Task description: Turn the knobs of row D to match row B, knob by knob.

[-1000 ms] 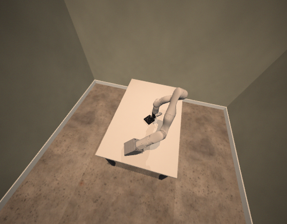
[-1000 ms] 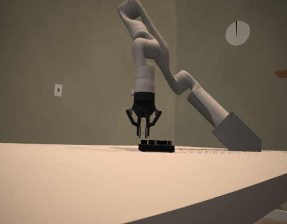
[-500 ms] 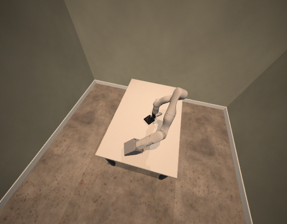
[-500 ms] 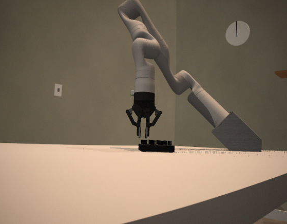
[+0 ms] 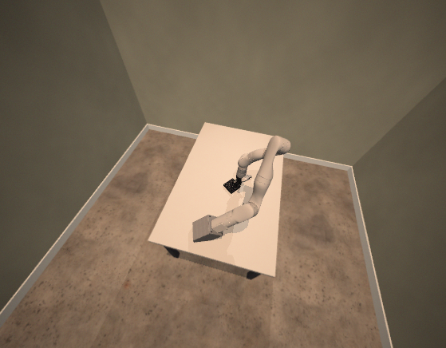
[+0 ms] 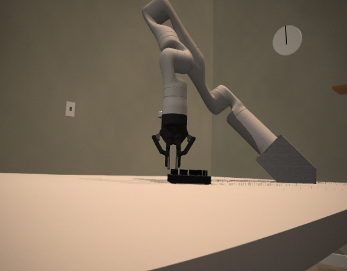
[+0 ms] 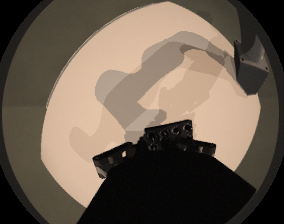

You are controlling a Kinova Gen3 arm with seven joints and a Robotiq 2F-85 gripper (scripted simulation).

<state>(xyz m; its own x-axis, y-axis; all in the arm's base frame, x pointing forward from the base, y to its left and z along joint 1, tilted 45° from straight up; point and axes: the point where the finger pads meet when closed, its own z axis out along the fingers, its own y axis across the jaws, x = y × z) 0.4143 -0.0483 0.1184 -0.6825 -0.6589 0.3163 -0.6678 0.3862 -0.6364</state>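
Note:
The black knob box [image 5: 231,184] [image 6: 189,179] [image 7: 168,128] stands on the table, with short black knobs [image 6: 197,172] on top. In the wrist view a few knobs show along its far edge; dark gripper parts hide the rest. The socket, printed names and white lines are too small or dark to read. My gripper [image 6: 172,167] points straight down over the left end of the box in the exterior view. Its fingers stand a small gap apart with nothing seen between them. The fingertips are close to the knob tops; whether they touch a knob, and which knob is below, I cannot tell.
The pale table [image 5: 191,179] [image 6: 102,217] carries the box and the arm's grey mount [image 5: 207,229] [image 6: 288,163] [image 7: 250,72]. The arm [image 5: 264,175] [image 6: 174,96] arches high above the table. A clock [image 6: 287,40] hangs on the wall.

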